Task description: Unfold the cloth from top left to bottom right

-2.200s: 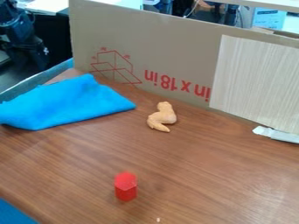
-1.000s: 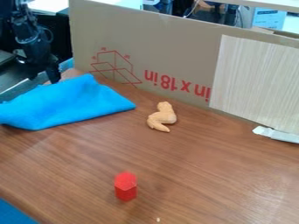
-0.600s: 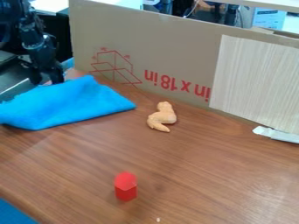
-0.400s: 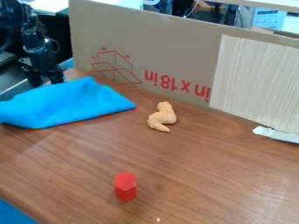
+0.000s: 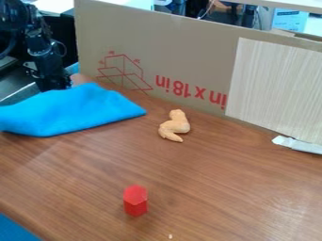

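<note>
The blue cloth (image 5: 69, 110) is laid along the table's upper left, folded, its left end cut off by the view's edge. The gripper (image 5: 55, 88) is held low at the cloth's far edge, pointed down; whether it is open, closed or gripping cloth cannot be told. The cloth's right corner is aimed toward the toy wing (image 5: 176, 126) – a short gap is left between them. A wide stretch of table (image 5: 207, 188) is left between the cloth's near edge and the red block (image 5: 135, 201), which is stood upright nearer the camera. The far side is bounded by the cardboard (image 5: 182, 52), with a pale panel (image 5: 273, 87) set against it at the right. At the lower left, the table's edge is seen on a slant.
</note>
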Controlling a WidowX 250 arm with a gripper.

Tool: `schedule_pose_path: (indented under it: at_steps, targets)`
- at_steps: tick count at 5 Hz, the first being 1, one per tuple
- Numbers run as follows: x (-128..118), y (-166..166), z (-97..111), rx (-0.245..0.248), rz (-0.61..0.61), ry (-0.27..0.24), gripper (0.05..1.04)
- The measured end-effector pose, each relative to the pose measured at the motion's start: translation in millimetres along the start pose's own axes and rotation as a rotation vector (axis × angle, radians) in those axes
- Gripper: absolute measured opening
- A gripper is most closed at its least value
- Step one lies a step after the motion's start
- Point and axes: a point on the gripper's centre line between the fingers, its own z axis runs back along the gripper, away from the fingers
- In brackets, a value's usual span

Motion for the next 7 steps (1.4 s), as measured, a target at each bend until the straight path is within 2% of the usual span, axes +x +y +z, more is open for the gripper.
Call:
schedule_pose_path:
  at_steps: [1, 2, 3, 5, 6, 7]
  targets:
    - [-1, -1, -2, -0.007, -0.004, -0.002, 0.222]
    - [-4, -2, -3, -0.032, 0.000, -0.004, 0.107]
    - [-6, -4, 0, -0.058, 0.010, -0.007, 0.075]
    - [1, -1, 51, -0.115, 0.054, -0.099, 0.071]
    - [-1, -5, 77, -0.130, 0.064, -0.149, 0.071]
    - [-16, -13, 96, -0.134, 0.032, -0.184, 0.070]
